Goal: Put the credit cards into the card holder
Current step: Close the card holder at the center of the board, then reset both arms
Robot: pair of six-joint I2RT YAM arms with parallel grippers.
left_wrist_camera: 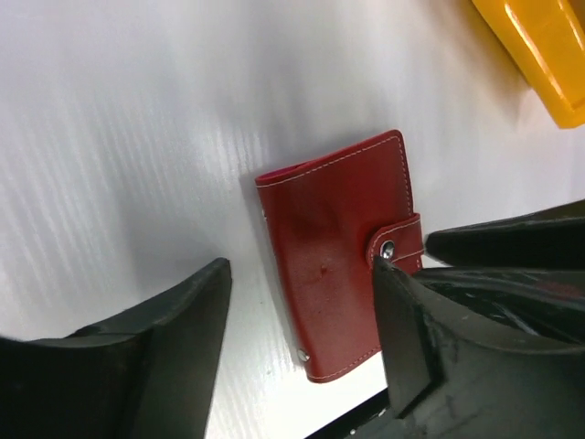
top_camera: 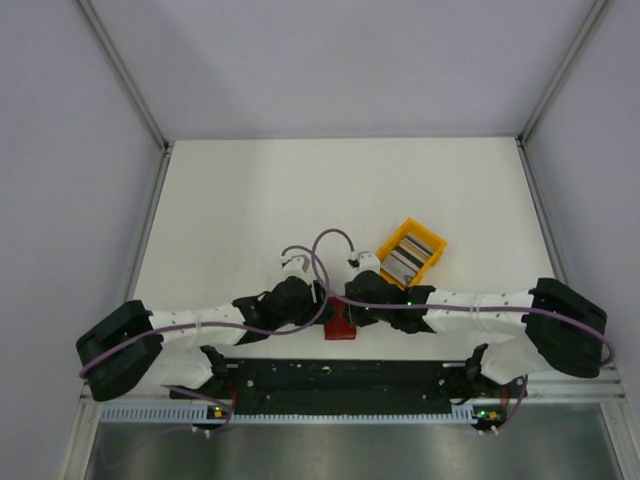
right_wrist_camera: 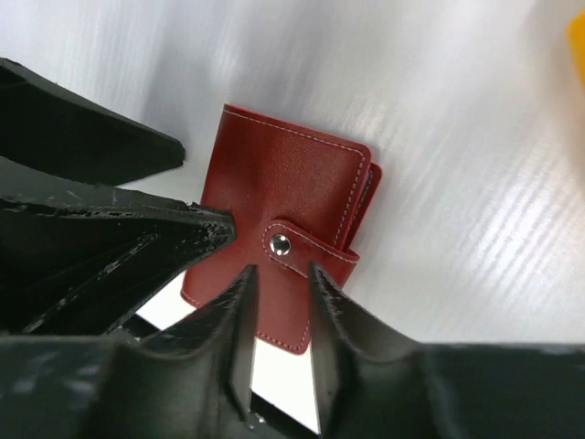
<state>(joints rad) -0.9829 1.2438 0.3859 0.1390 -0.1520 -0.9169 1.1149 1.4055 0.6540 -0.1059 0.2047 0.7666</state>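
the card holder (top_camera: 340, 328) lies flat on the table (top_camera: 300, 190), shut, close to the near edge and right where the two arms meet. from the left wrist it sits directly ahead of the left end effector (left_wrist_camera: 298, 267), whose fingers stand wide apart on either side of it and hold nothing. its long axis runs roughly along those fingers, so its short width lies across the gap.

the snap tab (right_wrist_camera: 306, 251) wraps over the edge facing the right arm and looks fastened. the right end effector (right_wrist_camera: 280, 272) points straight at it. its fingers are set narrow with only a slim gap, nothing is pinched between them, and the stud sits just beyond the tips. both arms are about equally near, but the right one is lined up on the tab, so it seems the one to pop the snap while the left steadies the body.

the credit cards (top_camera: 405, 258) lie stacked in the yellow bin (top_camera: 437, 243), just beyond the right wrist, apart from the holder.

the crowding is the hazard: one left finger lies touching or nearly touching the right one's side, leaving little room to lift the flap.
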